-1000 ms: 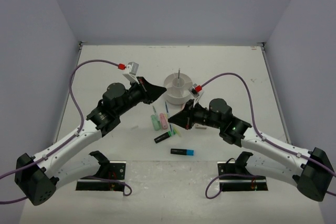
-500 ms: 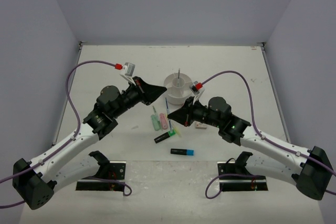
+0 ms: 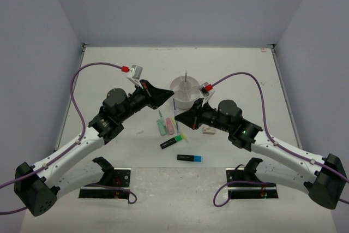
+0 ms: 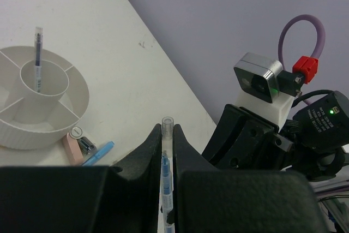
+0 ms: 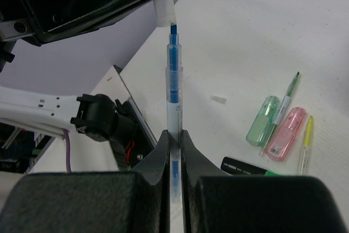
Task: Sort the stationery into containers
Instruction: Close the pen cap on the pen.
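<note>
Above table centre, blue pen [image 5: 173,107]: thin clear barrel with blue core, held off the table [image 3: 240,69] between the two grippers; no print on it could be read.
Left gripper [image 4: 167,132]: closed on the pen's clear end, which stood just past the fingertips.
Right gripper [image 5: 174,135]: clamped tight on the pen's barrel, further down its length.
Organiser [image 3: 180,100]: round, white, wedge compartments around a central cup; stood just beyond the grippers.
Central cup contents: one thin pen [image 4: 38,53], upright.
Mint marker [image 5: 263,121] and pink marker [image 5: 286,135]: lay side by side on the table, near the grippers.
Green pen [image 5: 288,94]: lay just beside the mint marker.
Yellow pen [image 5: 306,140]: lay just beside the pink marker.
Green highlighter [image 3: 170,143]: black body, on the table nearer the arm bases; lettering too small to read.
Blue highlighter [image 3: 189,157]: black body, nearest the bases, apart from the rest.
Eraser [image 3: 208,130]: pale, beside the right arm; markings not legible.
Loose clear cap [image 5: 218,100]: alone on the table, apart from the markers.
</note>
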